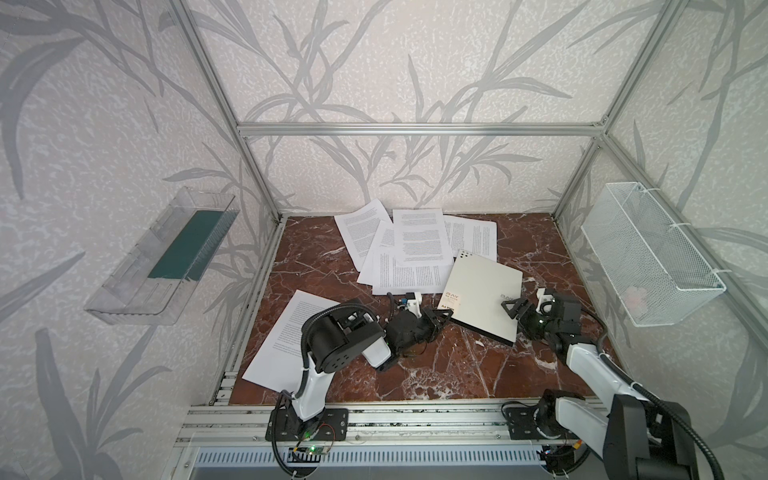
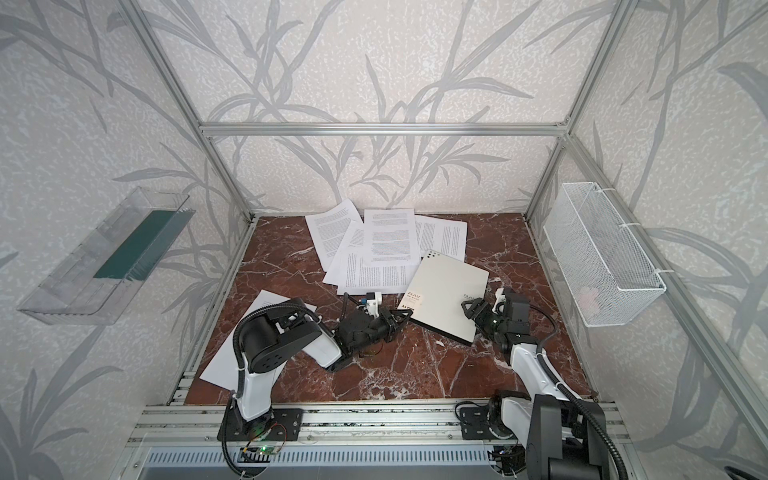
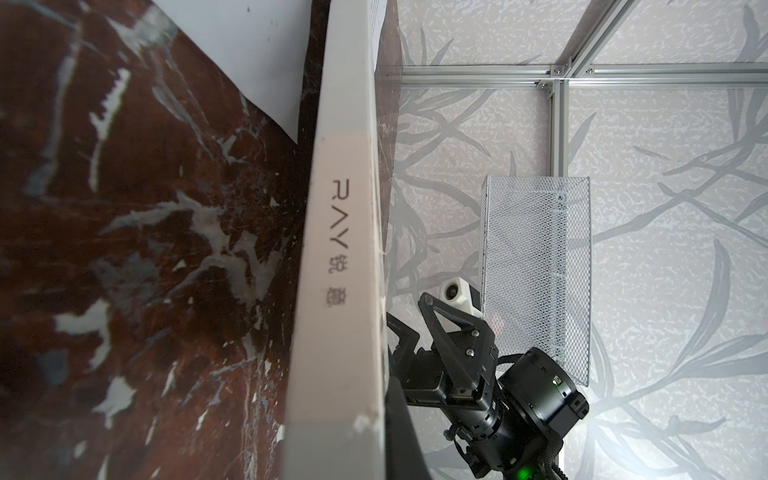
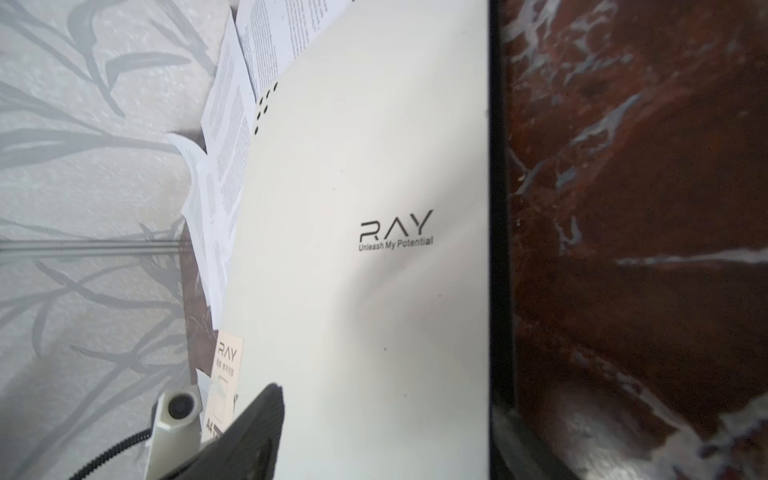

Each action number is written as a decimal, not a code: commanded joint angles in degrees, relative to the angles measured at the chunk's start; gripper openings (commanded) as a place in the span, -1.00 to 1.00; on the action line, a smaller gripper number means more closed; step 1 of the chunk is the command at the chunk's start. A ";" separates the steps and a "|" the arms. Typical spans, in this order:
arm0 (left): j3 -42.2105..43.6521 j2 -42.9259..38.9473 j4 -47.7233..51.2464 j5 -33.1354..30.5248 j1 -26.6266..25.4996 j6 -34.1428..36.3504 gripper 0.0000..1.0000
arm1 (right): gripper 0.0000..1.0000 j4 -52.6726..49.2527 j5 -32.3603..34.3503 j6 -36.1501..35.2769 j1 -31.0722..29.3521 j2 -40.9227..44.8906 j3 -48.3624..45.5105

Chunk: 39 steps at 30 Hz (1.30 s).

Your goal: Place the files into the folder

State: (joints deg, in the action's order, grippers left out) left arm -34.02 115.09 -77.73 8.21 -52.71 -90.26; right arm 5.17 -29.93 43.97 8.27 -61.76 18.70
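Note:
The folder (image 1: 482,293) (image 2: 446,291) lies closed on the marble table, off-white with "RAY" print, right of the middle. My left gripper (image 1: 444,317) (image 2: 401,320) is shut, its tip against the folder's near left corner by the spine (image 3: 336,270); one dark finger (image 3: 401,449) shows beside that spine. My right gripper (image 1: 515,311) (image 2: 471,309) (image 4: 386,436) stands open at the middle of the folder's right edge, one finger over the cover (image 4: 374,187), the other along its edge. Several files (image 1: 411,249) (image 2: 376,253) (image 4: 224,166) overlap behind the folder. One sheet (image 1: 286,332) (image 2: 232,349) lies front left, partly under my left arm.
A clear plastic tray with a green base (image 1: 166,257) hangs on the left wall. A white wire mesh basket (image 1: 648,257) (image 3: 536,270) hangs on the right wall. Aluminium frame posts ring the table, and a rail (image 1: 415,419) runs along its front edge.

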 commanded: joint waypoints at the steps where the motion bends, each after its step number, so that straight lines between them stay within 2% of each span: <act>1: -2.10 0.46 -3.21 1.86 -1.25 -1.24 -1.00 | 0.09 7.78 -2.85 2.32 0.02 -1.44 -0.65; 4: -2.19 0.82 -3.21 1.83 -1.34 -1.17 -1.00 | -0.19 9.36 -3.28 3.03 0.02 -2.39 -0.77; 9: -2.52 0.67 -3.19 2.57 -1.38 0.15 -0.99 | -0.92 9.47 -3.53 3.79 0.23 -1.76 -1.19; 10: -2.46 0.49 -3.21 3.08 -1.43 0.85 -0.76 | -1.00 9.13 -3.79 3.77 0.33 -1.02 -1.25; 11: -2.37 0.41 -3.17 3.58 -1.36 1.87 -0.50 | -1.00 8.30 -3.95 3.63 0.49 0.00 -1.28; 16: -0.42 -2.31 1.32 5.14 -1.31 7.70 0.20 | -1.00 0.90 -2.37 1.67 0.67 7.19 0.00; 21: -2.10 -9.78 17.72 8.49 -1.43 16.91 0.37 | -1.00 -6.77 -1.37 -1.40 0.74 12.12 3.48; 25: -7.12 -16.96 40.39 10.89 -2.86 28.33 0.47 | -1.00 -11.89 -1.01 -3.97 0.93 13.64 6.66; 28: -12.00 -20.69 59.91 10.88 -4.73 38.23 0.67 | -1.00 -11.59 -1.85 -3.72 0.96 14.03 6.88; 31: -10.86 -26.97 71.02 5.86 -5.80 44.27 0.77 | -1.00 -11.35 -3.48 -3.55 0.96 14.03 6.91; 33: -8.89 -33.24 78.89 -0.31 -5.99 46.83 0.81 | -1.00 -10.20 -4.63 -3.04 0.95 14.44 6.64; 36: -4.80 -42.83 87.35 -11.77 -5.67 46.56 0.85 | -1.00 -10.49 -4.78 -3.15 0.95 14.74 6.94; 37: -3.27 -46.50 90.46 -15.58 -5.23 45.87 0.94 | -1.00 -10.71 -5.00 -3.30 0.88 14.74 7.10; 39: -1.09 -53.21 96.94 -20.46 -2.76 44.42 0.99 | -1.00 -10.74 -5.46 -3.26 0.86 14.82 7.19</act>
State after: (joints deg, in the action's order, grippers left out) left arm -37.82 69.30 2.66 1.67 -57.80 -47.11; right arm -3.97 -33.45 41.93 9.23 -47.75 24.29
